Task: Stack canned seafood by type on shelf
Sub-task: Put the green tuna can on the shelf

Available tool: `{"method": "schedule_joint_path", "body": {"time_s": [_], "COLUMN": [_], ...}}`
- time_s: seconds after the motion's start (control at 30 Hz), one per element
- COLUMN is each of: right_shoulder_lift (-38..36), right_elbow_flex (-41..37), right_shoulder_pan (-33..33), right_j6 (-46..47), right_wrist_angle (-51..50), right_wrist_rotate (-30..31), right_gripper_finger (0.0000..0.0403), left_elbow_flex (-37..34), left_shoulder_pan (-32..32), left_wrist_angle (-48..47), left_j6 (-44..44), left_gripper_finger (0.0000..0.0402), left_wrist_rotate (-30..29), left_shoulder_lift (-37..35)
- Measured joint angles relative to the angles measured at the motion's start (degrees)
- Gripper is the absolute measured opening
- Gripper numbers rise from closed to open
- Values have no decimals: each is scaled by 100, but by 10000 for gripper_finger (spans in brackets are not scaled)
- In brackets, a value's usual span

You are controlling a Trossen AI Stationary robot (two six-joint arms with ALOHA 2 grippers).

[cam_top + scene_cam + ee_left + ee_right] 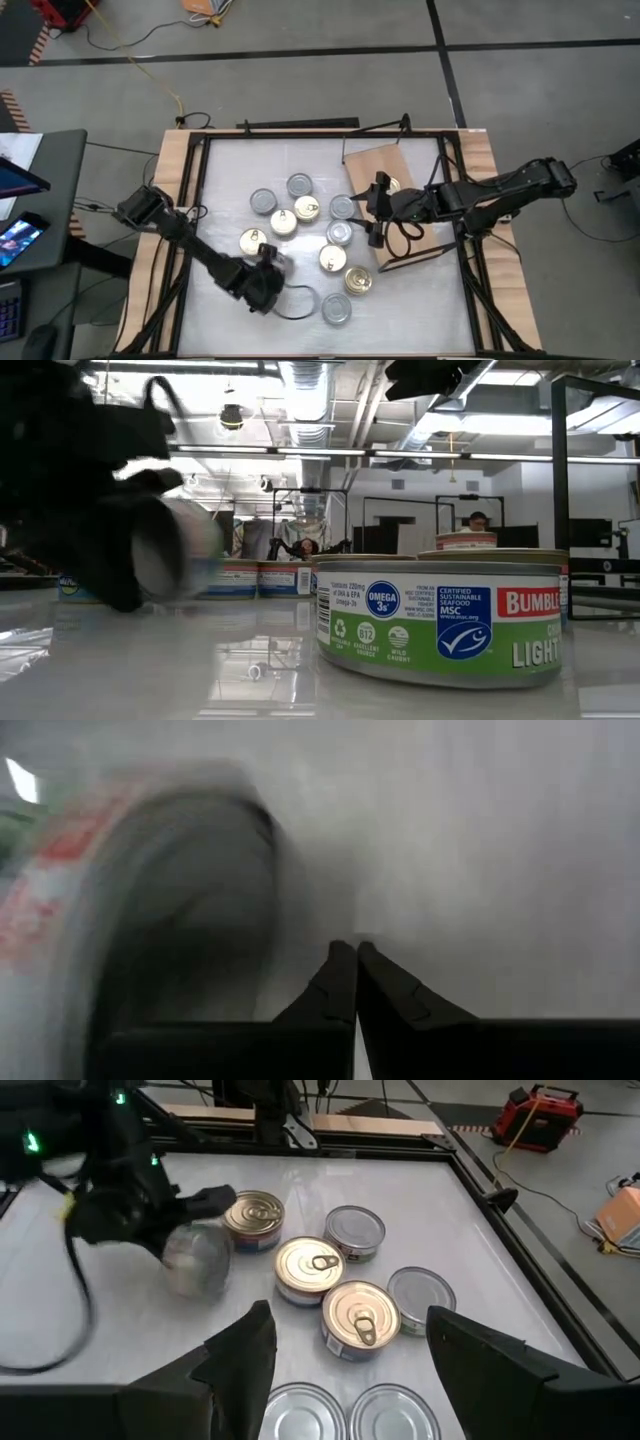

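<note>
Left claw (268, 268) low over the white table (230, 170), near its front-left area; fingers (345, 982) pressed together, nothing between them. A silver-lidded round tin (197, 1258) lies tipped on its side right beside it. Right claw (345, 1342) hovers at the left edge of the light-brown wooden shelf board (400, 165), fingers spread apart, empty. Below it, loose short round tins: gold pull-tab lid tin (360, 1315) touching another gold one (310, 1268), plain silver-grey tin (355, 1232) just beside.
</note>
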Motion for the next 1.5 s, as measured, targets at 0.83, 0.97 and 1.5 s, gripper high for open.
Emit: {"method": "schedule_joint_path", "body": {"time_s": [0.83,0.97,1.5], "right_shoulder_lift": [2,2,-415], "right_elbow_flex": [0,0,0], "right_shoulder_pan": [2,9,400], "right_j6": [24,26,151], "right_wrist_angle": [-31,-51,-540], "right_wrist_rotate": [5,7,154], "right_gripper_finger": [283,283,283], "left_elbow_flex": [2079,2342,1840], "left_shoulder_pan": [-20,140,995], "left_wrist_angle": [-1682,-1877,-1868], "left_j6": [-1456,-1804,-2068], "left_gripper_finger": [111,177,311], "left_wrist_rotate": [-14,-39,201], "left_shoulder_lift": [-33,-43,-41]}}
